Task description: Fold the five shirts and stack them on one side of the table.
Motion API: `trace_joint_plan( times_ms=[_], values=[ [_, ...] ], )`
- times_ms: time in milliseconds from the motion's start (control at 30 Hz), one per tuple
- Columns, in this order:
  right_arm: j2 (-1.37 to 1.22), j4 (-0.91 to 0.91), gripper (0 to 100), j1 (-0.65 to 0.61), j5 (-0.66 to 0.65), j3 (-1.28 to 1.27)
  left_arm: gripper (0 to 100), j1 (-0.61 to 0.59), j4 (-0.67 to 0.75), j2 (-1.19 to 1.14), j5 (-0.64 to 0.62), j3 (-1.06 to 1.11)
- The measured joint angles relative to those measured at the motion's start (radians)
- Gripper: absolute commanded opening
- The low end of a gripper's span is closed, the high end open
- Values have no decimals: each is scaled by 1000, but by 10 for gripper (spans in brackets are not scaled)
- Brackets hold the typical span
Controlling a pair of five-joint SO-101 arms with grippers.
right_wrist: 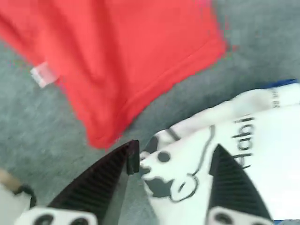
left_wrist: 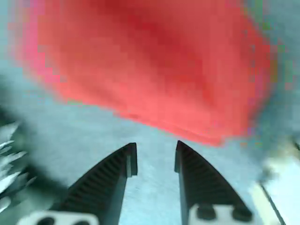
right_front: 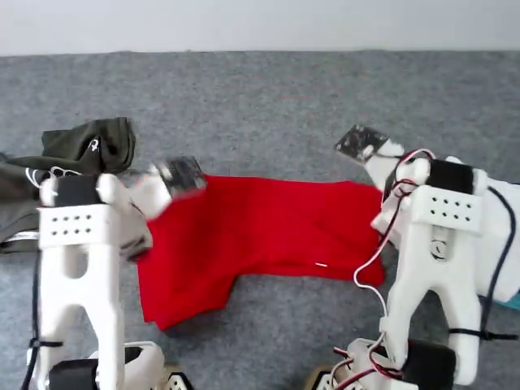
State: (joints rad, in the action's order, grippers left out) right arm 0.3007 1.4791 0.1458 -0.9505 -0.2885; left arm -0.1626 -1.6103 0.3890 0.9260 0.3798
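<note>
The spread shirt [right_front: 260,223] lies on the middle of the table [right_front: 268,106], between your arms. The bundled shirt [right_front: 89,146] sits behind it to the left. The third shirt [right_wrist: 262,154] lies just right of it, under your right gripper [right_wrist: 176,157].

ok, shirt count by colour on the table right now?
Red shirt: 1
Dark green shirt: 1, bunched at the table's edge; can't tell if the heap holds more
White printed shirt: 1
Blue shirt: 1, showing under the white one
Total: 4 shirts that can be told apart
</note>
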Motion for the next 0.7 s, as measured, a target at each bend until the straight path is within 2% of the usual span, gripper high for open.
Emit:
trace_joint_plan(
  times_ms=[67, 167, 333, 500, 700],
  values=[
    [0, -54, 0, -28, 54, 2, 92, -6, 91, 0, -97, -14],
    [-21, -153, 22, -66, 138, 5, 14, -6, 230, 0, -239, 3],
    [-181, -284, 9, -126, 261, 6, 14, 40, 434, -68, -385, 68],
    [-336, -393, 9, -143, 336, 6, 14, 87, 489, -264, -489, 31],
    [-505, -511, 9, -138, 348, 6, 14, 89, 496, -562, -508, -141]
  ],
)
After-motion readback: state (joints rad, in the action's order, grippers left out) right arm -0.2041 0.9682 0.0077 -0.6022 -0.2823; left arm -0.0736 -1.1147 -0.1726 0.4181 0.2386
